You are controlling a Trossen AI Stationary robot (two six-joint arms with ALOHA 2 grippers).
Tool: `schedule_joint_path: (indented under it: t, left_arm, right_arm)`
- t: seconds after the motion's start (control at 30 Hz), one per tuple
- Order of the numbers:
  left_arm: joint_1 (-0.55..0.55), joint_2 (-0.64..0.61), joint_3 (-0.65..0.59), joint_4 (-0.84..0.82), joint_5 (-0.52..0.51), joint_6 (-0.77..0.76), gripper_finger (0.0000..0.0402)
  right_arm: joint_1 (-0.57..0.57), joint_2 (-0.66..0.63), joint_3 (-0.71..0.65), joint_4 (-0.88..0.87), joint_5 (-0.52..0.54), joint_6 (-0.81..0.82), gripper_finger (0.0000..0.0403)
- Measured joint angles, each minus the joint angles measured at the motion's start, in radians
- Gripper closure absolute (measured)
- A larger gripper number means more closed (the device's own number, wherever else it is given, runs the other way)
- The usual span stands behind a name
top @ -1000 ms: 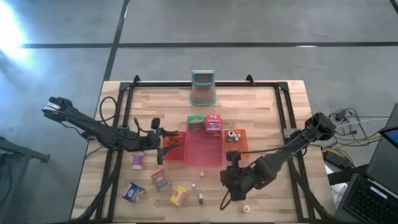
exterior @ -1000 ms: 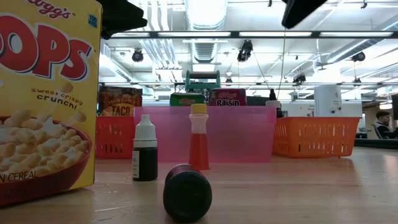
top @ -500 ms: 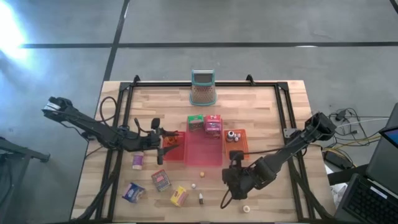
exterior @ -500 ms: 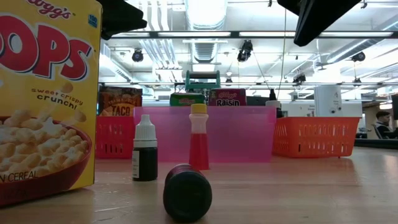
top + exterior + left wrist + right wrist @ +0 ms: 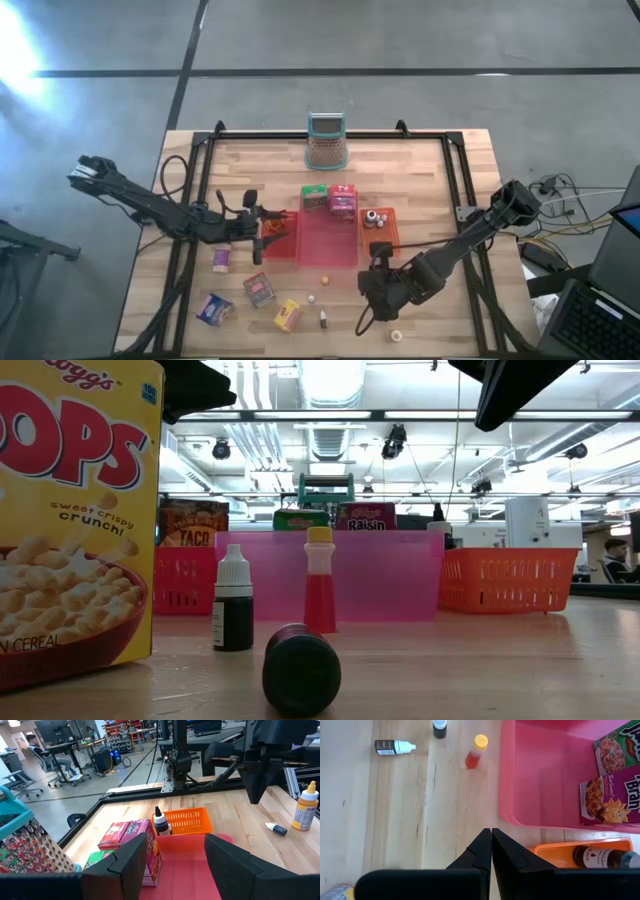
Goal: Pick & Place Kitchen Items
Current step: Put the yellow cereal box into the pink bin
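- Right tool (image 5: 491, 847): fingers pressed together, empty, above bare desk (image 5: 395, 820) beside the pink tray (image 5: 545, 770).
- Left tool (image 5: 175, 857): spread open, empty, over the red basket left of the pink tray.

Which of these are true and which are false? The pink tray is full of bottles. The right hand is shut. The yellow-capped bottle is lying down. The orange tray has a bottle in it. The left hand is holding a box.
1. The pink tray is full of bottles. False: only boxes lie in it.
2. The right hand is shut. True: its fingers touch, with nothing between them.
3. The yellow-capped bottle is lying down. False: it stands upright on the table in front of the pink tray.
4. The orange tray has a bottle in it. True: a dark bottle stands at its end.
5. The left hand is holding a box. False: it is open and empty above the red basket.
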Motion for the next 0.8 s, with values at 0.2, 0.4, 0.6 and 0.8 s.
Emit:
schedule_joint_path:
  t: [0.2, 0.4, 0.6, 0.8]
  left_arm:
    - [0.000, 0.000, 0.000, 0.000, 0.000, -0.001, 0.0197]
    - [0.000, 0.000, 0.002, 0.000, 0.031, -0.044, 0.0197]
    - [0.000, 0.008, 0.117, -0.236, 0.181, -0.106, 0.0197]
    - [0.000, 0.118, 0.351, -0.676, 0.222, -0.255, 0.0197]
  right_arm:
    - [0.000, -0.002, 0.000, -0.008, 0.018, -0.003, 0.0394]
    - [0.000, -0.002, 0.000, -0.039, 0.018, 0.011, 0.0394]
    - [0.000, -0.002, 0.000, -0.099, 0.026, 0.077, 0.0394]
    - [-0.003, -0.002, 0.000, -0.116, 0.050, 0.079, 0.0394]
